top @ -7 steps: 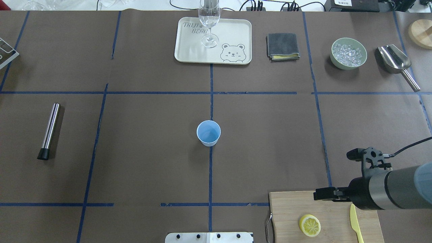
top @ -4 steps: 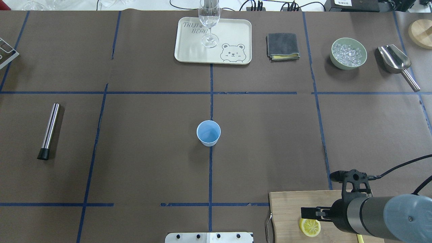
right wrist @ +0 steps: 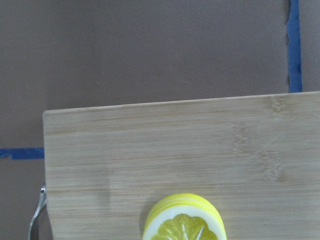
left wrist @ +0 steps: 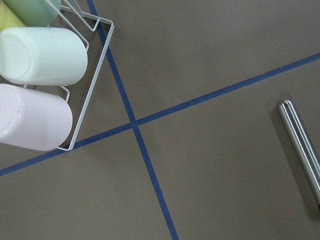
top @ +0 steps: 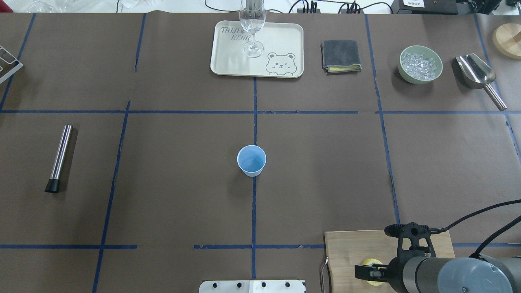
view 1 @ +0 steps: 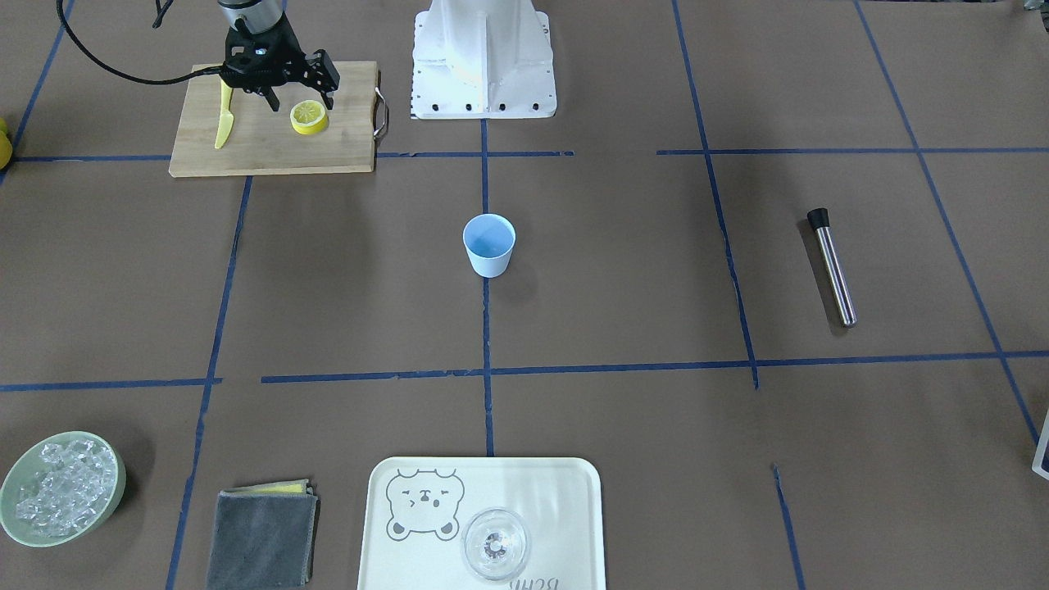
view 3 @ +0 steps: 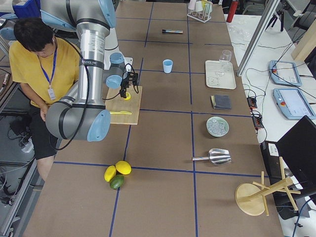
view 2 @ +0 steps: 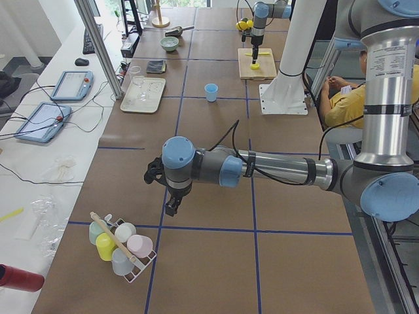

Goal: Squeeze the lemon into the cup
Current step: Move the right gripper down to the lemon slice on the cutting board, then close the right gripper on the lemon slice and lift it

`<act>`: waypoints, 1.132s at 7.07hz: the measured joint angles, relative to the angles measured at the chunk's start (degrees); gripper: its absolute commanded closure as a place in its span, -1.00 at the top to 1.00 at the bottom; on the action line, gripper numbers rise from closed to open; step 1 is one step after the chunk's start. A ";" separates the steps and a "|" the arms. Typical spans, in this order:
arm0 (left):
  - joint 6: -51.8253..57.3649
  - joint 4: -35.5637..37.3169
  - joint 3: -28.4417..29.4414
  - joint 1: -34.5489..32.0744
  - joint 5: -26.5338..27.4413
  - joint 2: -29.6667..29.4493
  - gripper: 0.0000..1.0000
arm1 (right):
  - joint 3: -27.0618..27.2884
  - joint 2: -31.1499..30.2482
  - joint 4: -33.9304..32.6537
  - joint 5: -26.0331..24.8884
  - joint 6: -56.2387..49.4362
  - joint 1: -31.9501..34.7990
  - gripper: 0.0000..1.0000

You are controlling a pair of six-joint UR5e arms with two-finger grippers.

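The lemon [view 1: 309, 117] is a round yellow slice with a pale segmented face. It lies flat on the wooden cutting board [view 1: 246, 152] and shows at the bottom of the right wrist view [right wrist: 184, 222]. My right gripper [view 1: 301, 104] is open, with one finger on each side just above the lemon. From overhead the gripper [top: 368, 273] covers most of the lemon [top: 369, 263]. The light blue cup [top: 251, 160] stands upright at the table's middle [view 1: 489, 244], far from the board. My left gripper [view 2: 171, 203] hangs over the far left end of the table; it is open.
A yellow plastic knife [view 1: 223, 119] lies on the board beside the gripper. A steel muddler [top: 59, 158] lies at the left. At the back are a tray [top: 281, 44] with a clear glass [top: 252, 24], a grey cloth [top: 341, 55], an ice bowl [top: 420, 64] and a scoop [top: 478, 75]. A rack of cups [left wrist: 40, 75] is under my left wrist.
My right arm has moved back toward the robot's base and a little left, from beyond the board's far edge to directly over the lemon. The cup has not moved.
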 measured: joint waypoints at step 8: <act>-0.08 0.01 -0.30 -0.16 -2.16 0.43 1.00 | -2.59 2.92 -3.28 -0.03 -0.02 0.08 0.14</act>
